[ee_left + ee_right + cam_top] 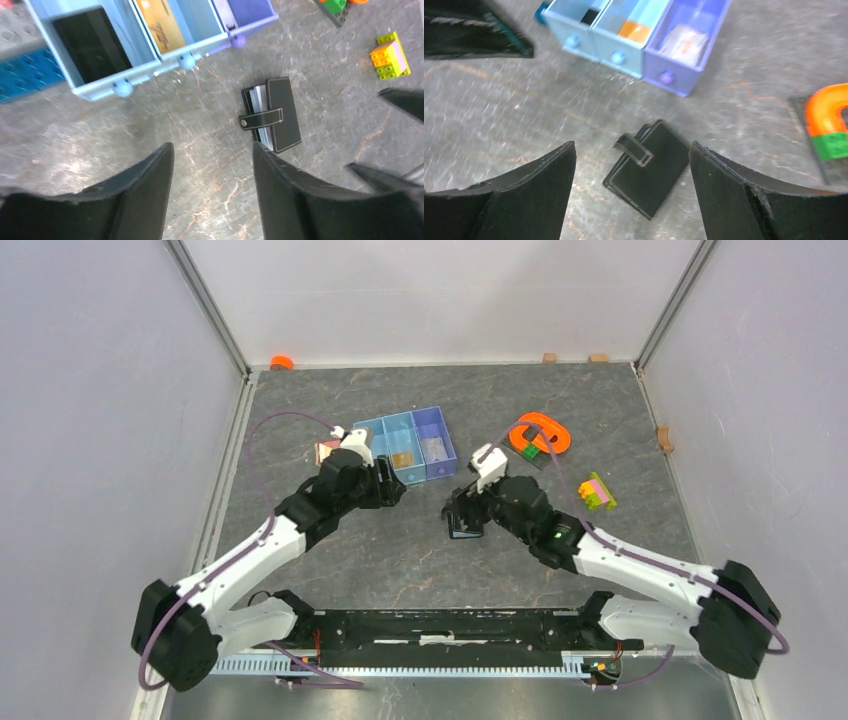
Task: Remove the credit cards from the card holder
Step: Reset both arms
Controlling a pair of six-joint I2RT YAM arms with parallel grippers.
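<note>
1. The right claw (pixel 631 150) is spread wide and holds nothing. I see it poised above the wallet (pixel 651 172), which sits framed between its fingers.
2. The left claw (pixel 212 147) is also spread and empty, near the blue tray (pixel 100 87).
3. The wallet lies flat on the table (pixel 75 145), folded, with its tab strapped across the cover. It is near the tray's knobbed side and not touching it.
4. Pale grey edges show at the wallet's open side. I cannot tell cards (pixel 257 97) from sleeves there.
5. The tray's compartments hold a black item, an orange item and a pale item.
</note>
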